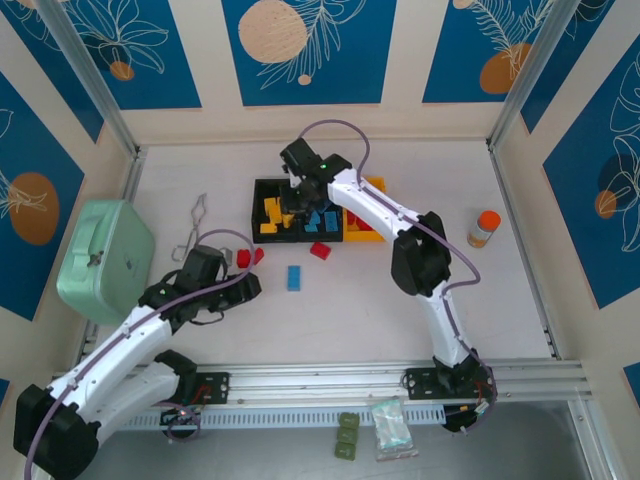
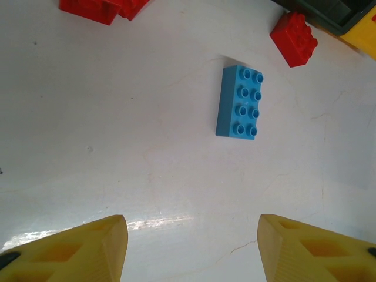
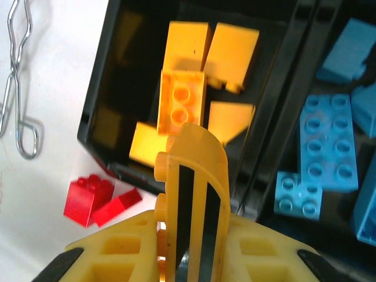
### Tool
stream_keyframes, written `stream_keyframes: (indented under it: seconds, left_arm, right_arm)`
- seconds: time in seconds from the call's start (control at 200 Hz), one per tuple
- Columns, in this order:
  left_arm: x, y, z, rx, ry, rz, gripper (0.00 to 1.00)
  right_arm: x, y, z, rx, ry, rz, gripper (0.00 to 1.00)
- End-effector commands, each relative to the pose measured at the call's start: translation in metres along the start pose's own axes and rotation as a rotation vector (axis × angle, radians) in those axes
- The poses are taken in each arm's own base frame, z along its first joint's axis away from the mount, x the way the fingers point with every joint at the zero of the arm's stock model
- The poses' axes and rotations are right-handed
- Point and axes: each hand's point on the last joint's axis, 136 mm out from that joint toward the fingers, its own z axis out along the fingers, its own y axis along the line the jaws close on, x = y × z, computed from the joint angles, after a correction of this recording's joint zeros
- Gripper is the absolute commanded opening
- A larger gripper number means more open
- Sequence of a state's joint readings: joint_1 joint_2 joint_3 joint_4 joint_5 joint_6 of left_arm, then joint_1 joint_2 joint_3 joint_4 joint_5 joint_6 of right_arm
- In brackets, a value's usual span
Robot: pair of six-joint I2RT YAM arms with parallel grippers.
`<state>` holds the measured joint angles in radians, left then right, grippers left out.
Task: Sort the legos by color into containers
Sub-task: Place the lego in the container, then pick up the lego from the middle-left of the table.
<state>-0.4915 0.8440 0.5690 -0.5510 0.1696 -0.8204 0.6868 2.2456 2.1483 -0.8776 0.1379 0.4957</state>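
Observation:
The containers [image 1: 262, 188] stand in a row at mid-table: a black bin [image 3: 97, 88] with yellow legos [image 3: 182, 100], a black bin with blue legos [image 3: 326, 141], and a yellow bin [image 1: 376, 186] with red ones. My right gripper [image 3: 197, 220] hangs over the near edge of the first bin, shut on a yellow curved lego with black stripes [image 3: 194, 170]. My left gripper [image 2: 192, 235] is open and empty above bare table. Ahead of it lies a blue lego [image 2: 239, 101], with a red lego [image 2: 293, 39] farther on and more red legos [image 2: 100, 7] to the left.
A mint-green lidded box [image 1: 103, 258] sits at the left. A metal wire clip [image 1: 195, 225] lies between it and the bins. An orange-capped bottle [image 1: 484, 228] stands at the right. Small bags [image 1: 390, 430] lie beyond the near rail.

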Motion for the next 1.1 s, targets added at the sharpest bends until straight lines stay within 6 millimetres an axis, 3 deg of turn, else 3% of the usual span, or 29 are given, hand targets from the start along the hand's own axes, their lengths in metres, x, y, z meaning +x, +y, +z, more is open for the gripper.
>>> stream_keyframes:
  seconds: [0.0,0.19,0.375,0.565,0.705,0.85,0.965,1.096]
  left_arm:
    - [0.009,0.014,-0.001,-0.054,0.016,-0.026,0.60]
    - [0.012,0.016,0.002,-0.054,0.025,-0.045,0.60]
    - [0.011,0.016,0.004,-0.052,0.020,-0.052,0.60]
    - [0.009,0.015,0.006,-0.053,0.018,-0.057,0.60]
    - [0.001,0.014,0.004,-0.073,-0.006,-0.057,0.60]
    - [-0.014,0.013,-0.001,-0.125,-0.037,-0.033,0.65]
    - [-0.027,0.012,0.001,-0.179,-0.038,0.006,0.65]
    - [-0.044,0.010,0.009,-0.225,-0.030,0.046,0.65]
  right_arm:
    - [-0.005,-0.003,0.005,-0.014,0.046,0.002,0.23]
    - [-0.024,-0.013,0.028,-0.013,0.043,0.030,0.26]
    - [-0.038,-0.016,0.036,-0.039,0.023,0.044,0.28]
    - [-0.043,-0.015,0.032,-0.050,0.009,0.053,0.45]
    - [-0.046,-0.011,0.017,-0.048,-0.007,0.040,0.47]
    - [-0.042,0.001,-0.015,-0.057,-0.042,-0.005,0.47]
    - [-0.027,0.010,-0.043,-0.088,-0.074,-0.034,0.47]
    - [0.003,0.007,-0.068,-0.116,-0.081,-0.037,0.47]
